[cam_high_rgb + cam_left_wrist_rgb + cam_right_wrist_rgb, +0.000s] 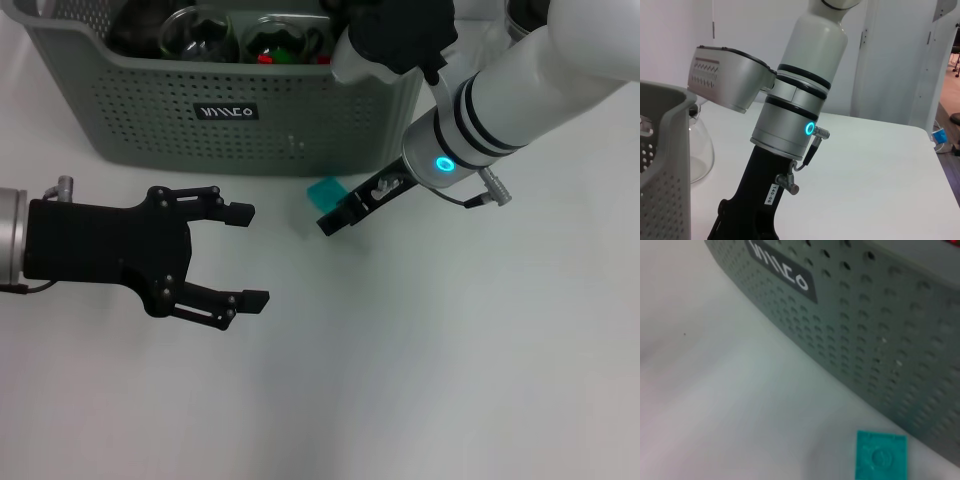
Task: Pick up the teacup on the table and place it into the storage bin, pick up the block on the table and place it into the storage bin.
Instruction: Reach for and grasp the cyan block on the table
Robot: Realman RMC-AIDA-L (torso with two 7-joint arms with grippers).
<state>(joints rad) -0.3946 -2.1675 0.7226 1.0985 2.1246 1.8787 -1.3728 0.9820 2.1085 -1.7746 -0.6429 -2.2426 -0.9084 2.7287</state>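
The grey-green perforated storage bin with a black label stands at the back; it also shows in the right wrist view and the left wrist view. Glass teacups lie inside it. A small teal block lies on the table just in front of the bin, and shows in the right wrist view. My right gripper is low over the table, right beside the block on its near side. My left gripper is open and empty, hovering left of the block.
The table is white. A clear glass vessel stands beyond the bin's corner. The right arm's wrist with a lit blue ring fills the left wrist view.
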